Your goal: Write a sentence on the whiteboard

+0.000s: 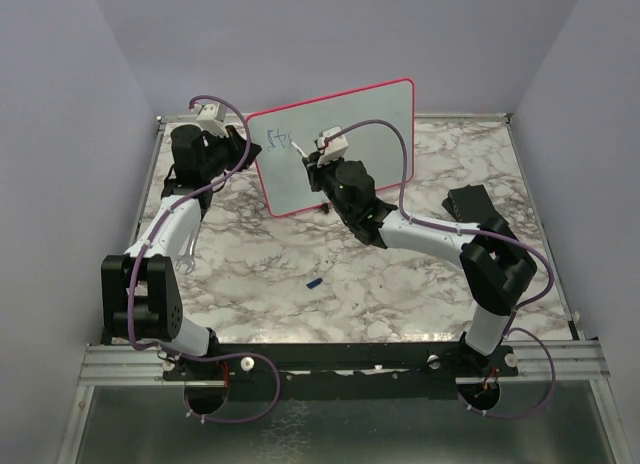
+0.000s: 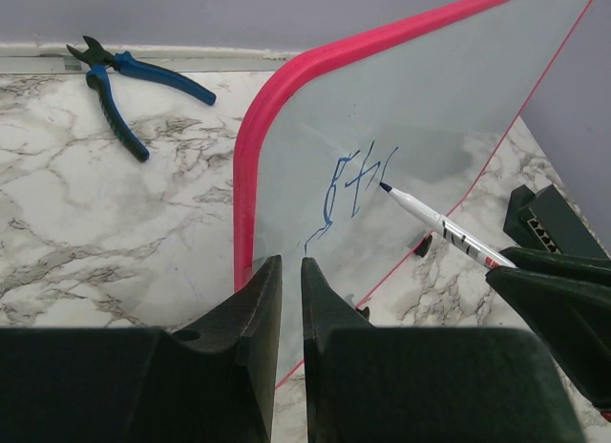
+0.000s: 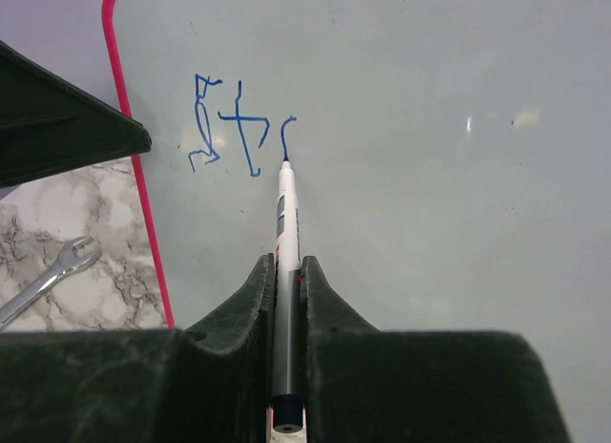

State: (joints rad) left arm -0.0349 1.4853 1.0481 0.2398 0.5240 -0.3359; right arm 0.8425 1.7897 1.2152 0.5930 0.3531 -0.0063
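Pliers (image 2: 115, 90) lie on the table left of the whiteboard (image 1: 390, 99). The left gripper (image 2: 291, 263) sits at the whiteboard's left edge, fingers pressed nearly together; can't tell if they pinch the frame. The sentence (image 3: 239, 128) has barely begun: two blue letters and a short hook near the whiteboard's top left corner. The marker (image 3: 286, 204) has its tip on the foot of that hook, and the right gripper (image 3: 286, 266) pinches its barrel. Judged step: third letter of the first word. Next move likely needs light, even tip contact, then a small shift right along the whiteboard.
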